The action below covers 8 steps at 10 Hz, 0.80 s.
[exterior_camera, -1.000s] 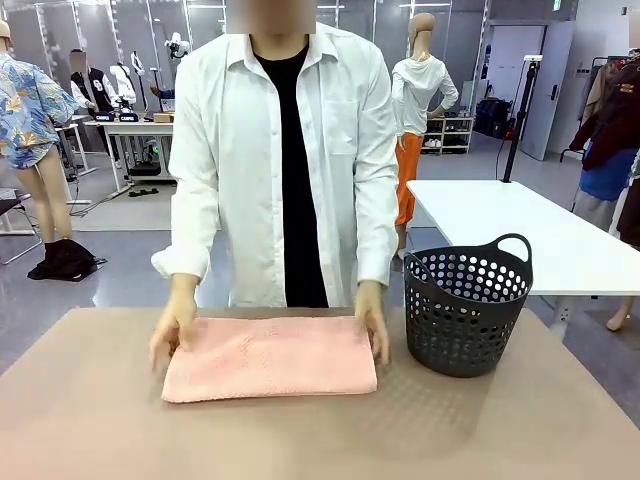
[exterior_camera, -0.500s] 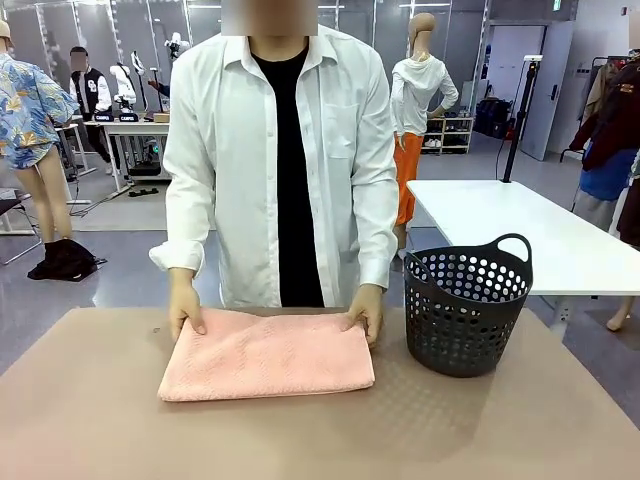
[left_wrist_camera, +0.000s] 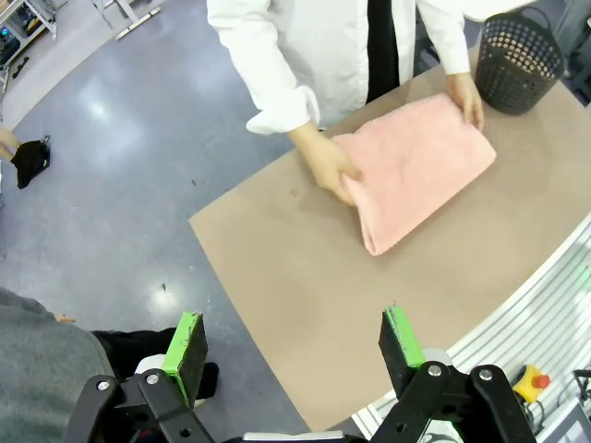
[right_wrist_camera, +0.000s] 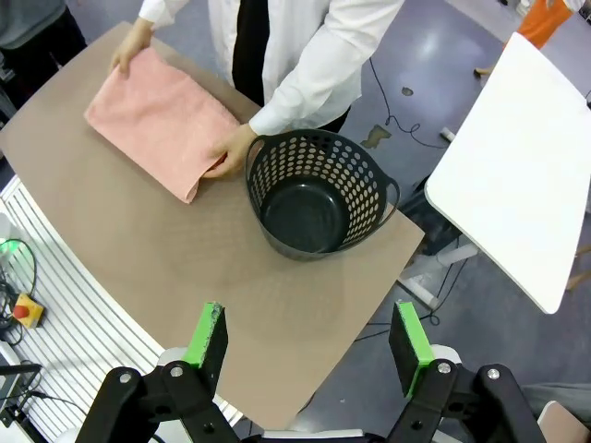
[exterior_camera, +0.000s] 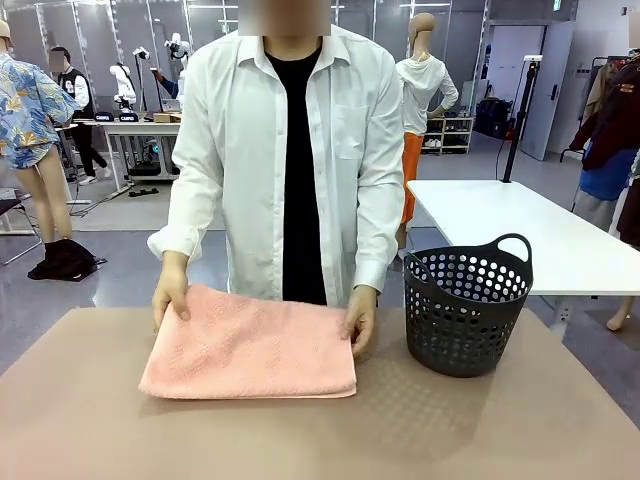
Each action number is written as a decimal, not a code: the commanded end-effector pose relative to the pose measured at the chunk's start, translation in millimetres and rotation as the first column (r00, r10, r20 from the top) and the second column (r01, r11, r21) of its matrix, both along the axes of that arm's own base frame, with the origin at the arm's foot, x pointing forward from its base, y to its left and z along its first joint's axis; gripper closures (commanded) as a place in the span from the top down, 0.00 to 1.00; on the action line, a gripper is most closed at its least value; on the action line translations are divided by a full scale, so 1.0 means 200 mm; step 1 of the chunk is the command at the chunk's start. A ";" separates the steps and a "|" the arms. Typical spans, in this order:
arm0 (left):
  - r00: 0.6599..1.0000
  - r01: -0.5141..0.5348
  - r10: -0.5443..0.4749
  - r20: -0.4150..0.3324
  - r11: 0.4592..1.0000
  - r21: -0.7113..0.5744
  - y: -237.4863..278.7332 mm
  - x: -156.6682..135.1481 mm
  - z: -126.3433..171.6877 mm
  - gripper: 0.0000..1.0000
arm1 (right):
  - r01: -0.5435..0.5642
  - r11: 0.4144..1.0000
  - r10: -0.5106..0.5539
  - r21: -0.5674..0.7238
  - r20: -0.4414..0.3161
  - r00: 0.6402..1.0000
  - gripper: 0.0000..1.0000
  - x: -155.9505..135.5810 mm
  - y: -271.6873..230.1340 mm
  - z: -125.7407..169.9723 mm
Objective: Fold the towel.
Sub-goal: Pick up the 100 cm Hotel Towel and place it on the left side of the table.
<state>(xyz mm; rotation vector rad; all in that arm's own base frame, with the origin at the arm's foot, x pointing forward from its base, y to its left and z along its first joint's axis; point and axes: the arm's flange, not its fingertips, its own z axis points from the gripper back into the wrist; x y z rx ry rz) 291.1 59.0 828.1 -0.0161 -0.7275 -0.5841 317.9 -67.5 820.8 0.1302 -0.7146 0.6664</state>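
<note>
The salmon-pink towel point(exterior_camera: 250, 346) lies folded into a rectangle on the brown table point(exterior_camera: 450, 430), its far edge lifted a little. A person in a white shirt holds it at both far corners, one hand point(exterior_camera: 170, 293) at the left and the other hand point(exterior_camera: 361, 318) at the right. From above, the towel point(left_wrist_camera: 416, 166) and the towel point(right_wrist_camera: 162, 120) show the same fold. My left gripper point(left_wrist_camera: 294, 343) hangs open high above the table, far from the cloth. My right gripper point(right_wrist_camera: 309, 341) is open too, well above the basket.
A dark perforated plastic basket point(exterior_camera: 465, 305) stands empty to the right of the towel, close to the person's hand. A white table point(exterior_camera: 520, 230) stands behind it. A red emergency button point(left_wrist_camera: 534, 380) sits beside the table's near edge.
The person has slid the folded towel toward the left, with its far edge raised. Both hands have moved with it. My arms have not visibly moved.
</note>
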 end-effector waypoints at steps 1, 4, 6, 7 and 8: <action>1.000 -0.002 0.002 -0.010 1.000 0.006 -0.01 -0.01 0.01 0.95 | 0.008 1.000 -0.008 0.001 0.002 1.000 0.89 0.00 0.00 0.01; 1.000 -0.002 0.002 -0.010 1.000 0.006 -0.01 -0.01 0.01 0.95 | 0.008 1.000 -0.008 0.001 0.002 1.000 0.89 0.00 0.00 0.01; 1.000 -0.002 0.002 -0.010 1.000 0.006 -0.01 -0.01 0.01 0.95 | 0.008 1.000 -0.008 0.001 0.002 1.000 0.89 0.00 0.00 0.01; 1.000 -0.002 0.002 -0.010 1.000 0.006 -0.01 -0.01 0.01 0.95 | 0.008 1.000 -0.008 0.001 0.002 1.000 0.89 0.00 0.00 0.01; 1.000 -0.002 0.002 -0.010 1.000 0.006 -0.01 -0.01 0.01 0.95 | 0.008 1.000 -0.008 0.001 0.002 1.000 0.89 0.00 0.00 0.01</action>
